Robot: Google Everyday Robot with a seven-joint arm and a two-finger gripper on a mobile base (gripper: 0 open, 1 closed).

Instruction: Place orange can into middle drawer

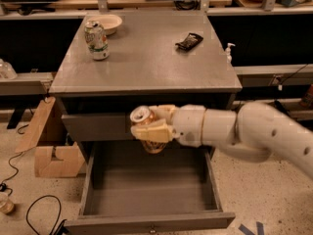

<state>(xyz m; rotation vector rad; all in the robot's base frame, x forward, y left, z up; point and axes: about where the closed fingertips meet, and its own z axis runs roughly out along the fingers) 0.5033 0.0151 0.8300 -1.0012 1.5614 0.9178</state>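
Observation:
The orange can (148,131), golden-orange with a silver top, is held tilted in my gripper (152,127), whose cream fingers (150,131) are shut around it. The white arm comes in from the right. The can hangs in front of the shallower upper drawer front, over the back part of the middle drawer (151,199). That drawer is pulled wide open, a deep grey box with a plain bare floor and a small front knob.
On the grey cabinet top (146,58) stand a green-and-white can (96,39), a cream bowl (110,22) and a dark packet (189,41). A cardboard box (49,141) sits on the floor at left. A white bottle (228,50) is at right.

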